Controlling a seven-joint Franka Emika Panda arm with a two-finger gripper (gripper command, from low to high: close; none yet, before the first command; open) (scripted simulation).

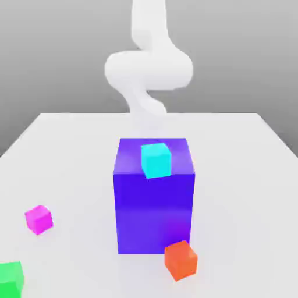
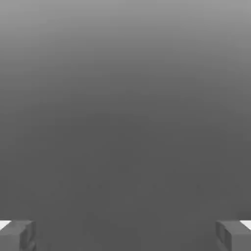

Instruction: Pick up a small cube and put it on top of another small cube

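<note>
Your end effector [image 2: 125,235] had its fingers spread wide apart, gripping nothing. The magenta cube [image 1: 39,219] sat on the counter [image 1: 244,174] at lower left; the green cube [image 1: 10,279] occupied the bottom-left corner.

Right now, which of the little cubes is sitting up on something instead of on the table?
The cyan cube: it rests on top of the big blue-purple block, while the magenta, green and orange-red cubes lie on the table.

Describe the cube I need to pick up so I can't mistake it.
Start at the big blue-purple block mid-table. Toward the exterior view's left, apart from it, sits the small magenta cube alone on the table. The green cube lies nearer the corner; the orange-red cube is by the block's base.
</note>
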